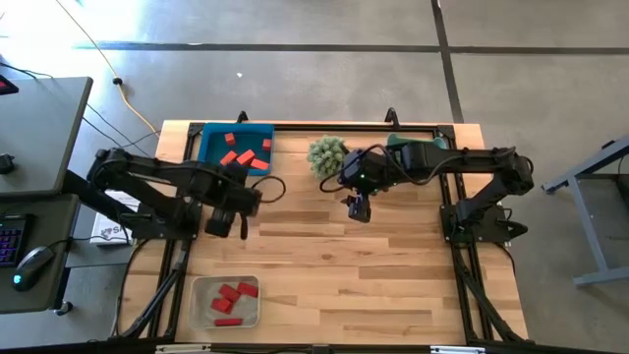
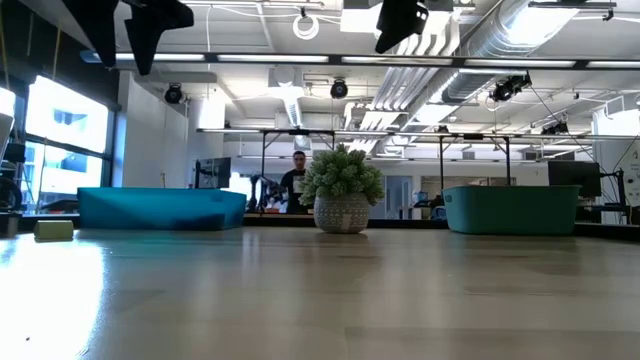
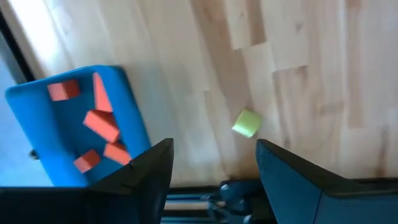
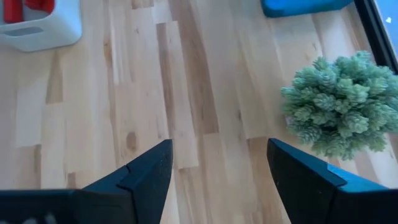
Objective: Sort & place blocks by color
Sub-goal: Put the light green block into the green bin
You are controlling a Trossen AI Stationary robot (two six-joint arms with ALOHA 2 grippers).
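My left gripper (image 3: 214,165) is open and empty. It hovers above the table's left part (image 1: 226,221), near the blue bin (image 1: 236,147), which holds several orange-red blocks (image 3: 102,127). One yellow-green block (image 3: 247,122) lies flat on the wood beyond the fingers; the low view also shows this block (image 2: 53,229). My right gripper (image 4: 217,165) is open and empty, raised over the table's middle (image 1: 359,206), beside the plant. A white bin (image 1: 226,300) near the front edge holds red blocks (image 1: 231,293).
A spiky green plant (image 1: 327,154) in a pot stands at the far middle of the table. A teal bin (image 2: 510,210) sits at the far right, mostly under the right arm in the high view. Bare wood (image 1: 393,275) spans the centre and the near right.
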